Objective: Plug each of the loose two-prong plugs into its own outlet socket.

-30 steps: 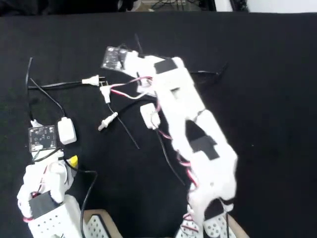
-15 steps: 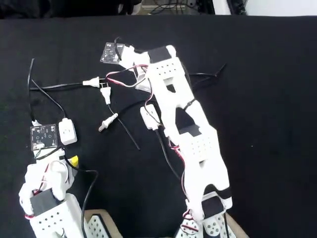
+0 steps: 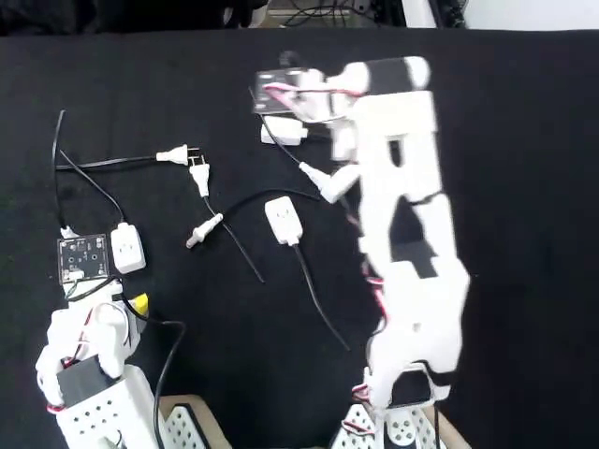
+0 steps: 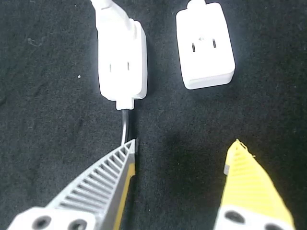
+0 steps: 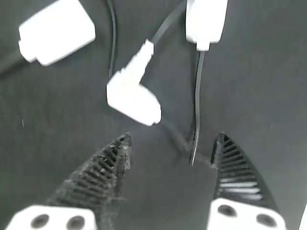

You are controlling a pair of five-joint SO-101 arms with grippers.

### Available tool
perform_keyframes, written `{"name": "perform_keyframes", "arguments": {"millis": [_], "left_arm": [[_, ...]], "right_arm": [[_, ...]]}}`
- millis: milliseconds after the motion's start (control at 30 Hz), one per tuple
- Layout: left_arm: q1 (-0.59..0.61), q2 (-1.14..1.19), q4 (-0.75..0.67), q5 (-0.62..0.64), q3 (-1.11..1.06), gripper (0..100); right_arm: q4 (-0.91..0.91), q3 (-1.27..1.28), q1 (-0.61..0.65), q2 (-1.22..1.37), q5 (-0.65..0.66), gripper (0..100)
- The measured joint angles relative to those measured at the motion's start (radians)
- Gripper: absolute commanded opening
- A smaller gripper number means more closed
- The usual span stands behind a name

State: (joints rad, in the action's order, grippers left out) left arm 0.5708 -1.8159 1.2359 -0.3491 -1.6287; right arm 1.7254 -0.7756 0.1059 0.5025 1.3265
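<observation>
Three loose two-prong plugs on black cords lie at the left middle of the black table. A white outlet socket rests near the centre, and an angled white plug lies beside the right arm. My right gripper hangs open well above the table, short of that angled plug, with a socket and another white block beyond. My left gripper is open over bare cloth, facing two white sockets; a cord runs toward one finger.
Black cords trail across the middle and left of the table. The left arm's base sits at the front left corner. The table's right half is bare black cloth.
The right arm has swung to the right and up, uncovering the angled plug. The left arm has stayed put.
</observation>
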Motion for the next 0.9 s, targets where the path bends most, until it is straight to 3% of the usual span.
{"name": "perform_keyframes", "arguments": {"millis": [100,233,433,600,800,900], "left_arm": [[0.0,0.0,0.0,0.0,0.0,29],[0.0,0.0,0.0,0.0,0.0,29],[0.0,0.0,0.0,0.0,0.0,29],[0.0,0.0,0.0,0.0,0.0,29],[0.0,0.0,0.0,0.0,0.0,29],[0.0,0.0,0.0,0.0,0.0,29]], "right_arm": [[-0.055,0.103,-0.081,-0.058,0.052,25.4],[-0.299,0.282,-0.147,-0.078,0.058,25.4],[-0.687,0.526,-0.112,-0.037,-0.038,25.3],[-0.755,0.535,-0.026,0.049,-0.057,25.3],[-0.856,0.534,-0.02,0.129,-0.087,25.2],[-0.879,0.52,-0.015,0.166,-0.091,18.1]]}}
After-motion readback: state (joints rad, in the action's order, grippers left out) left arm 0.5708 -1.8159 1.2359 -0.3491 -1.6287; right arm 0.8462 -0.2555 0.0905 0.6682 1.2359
